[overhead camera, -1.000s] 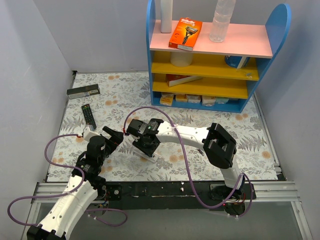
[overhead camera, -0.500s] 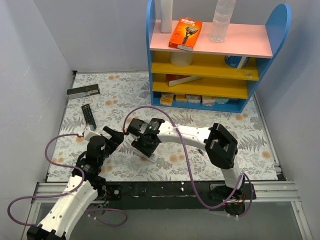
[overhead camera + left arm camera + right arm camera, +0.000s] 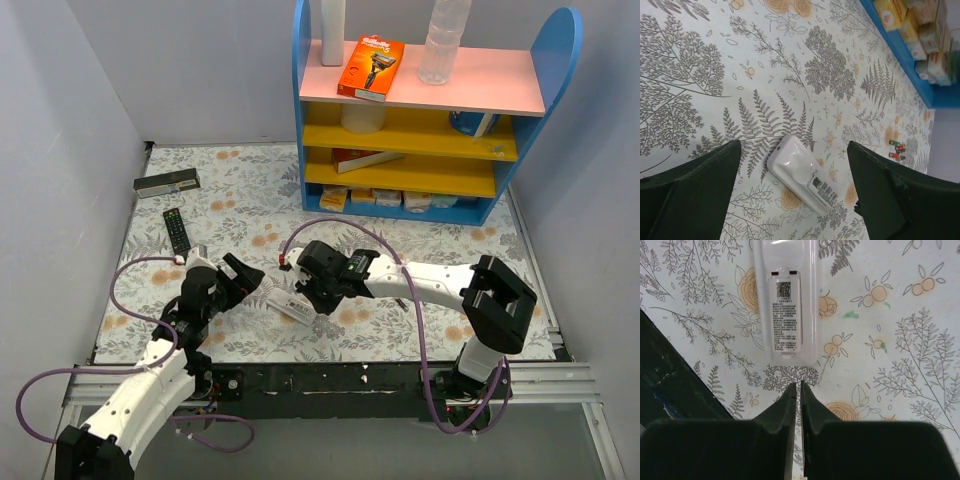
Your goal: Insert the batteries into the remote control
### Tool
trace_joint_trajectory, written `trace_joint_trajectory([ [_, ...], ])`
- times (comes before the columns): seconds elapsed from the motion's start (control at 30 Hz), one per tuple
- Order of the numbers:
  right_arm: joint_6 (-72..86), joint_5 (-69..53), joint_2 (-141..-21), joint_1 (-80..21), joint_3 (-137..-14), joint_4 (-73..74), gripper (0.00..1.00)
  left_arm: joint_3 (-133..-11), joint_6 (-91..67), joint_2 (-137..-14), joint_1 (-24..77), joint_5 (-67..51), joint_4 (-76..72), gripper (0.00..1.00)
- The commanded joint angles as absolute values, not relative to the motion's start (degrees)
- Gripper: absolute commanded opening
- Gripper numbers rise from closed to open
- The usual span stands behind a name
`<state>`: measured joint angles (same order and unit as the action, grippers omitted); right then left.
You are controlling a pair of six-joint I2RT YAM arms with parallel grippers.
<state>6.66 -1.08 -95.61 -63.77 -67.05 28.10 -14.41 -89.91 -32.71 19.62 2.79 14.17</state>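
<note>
The white remote control (image 3: 802,180) lies flat on the flowered tabletop with its labelled back facing up (image 3: 785,305); in the top view it is the white remote (image 3: 288,306) between the two arms. My left gripper (image 3: 795,195) is open, its jaws wide on either side of the remote and clear of it. My right gripper (image 3: 801,390) is shut with only a thin slit between the fingers and nothing in it, its tips just short of the remote's near end. Several batteries (image 3: 896,149) lie in a small coloured cluster farther off.
A black remote (image 3: 177,232) and a long dark box (image 3: 167,182) lie at the far left. A blue shelf unit (image 3: 430,120) stands at the back, with yellow packets (image 3: 920,30) on its lowest level. Purple cables loop off both arms.
My right gripper has drawn back off the remote toward the right and shut, leaving the remote on the table. The left gripper has edged forward toward the remote.
</note>
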Motion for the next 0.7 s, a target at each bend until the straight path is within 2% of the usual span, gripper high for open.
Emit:
trace_joint_trajectory([
  [0.0, 6.7, -3.8, -93.5, -64.2, -63.1, 18.5, 0.12, -14.4, -87.8, -36.2, 19.6, -3.7, 9.3, 0.86],
  [0.3, 7.0, -3.1, -93.2, -64.1, -59.6, 13.3, 0.08, -20.0, -84.0, -53.8, 20.0, -8.3, 8.8, 0.82],
  [0.5, 6.9, -3.3, -93.9, -64.1, -59.9, 12.6, 0.08, -21.4, -83.0, -57.7, 20.0, -8.9, 7.4, 0.82],
  [0.67, 7.0, -3.5, -94.7, -64.1, -60.5, 12.5, 0.08, -20.9, -82.7, -59.8, 20.0, -10.7, 6.1, 0.77],
])
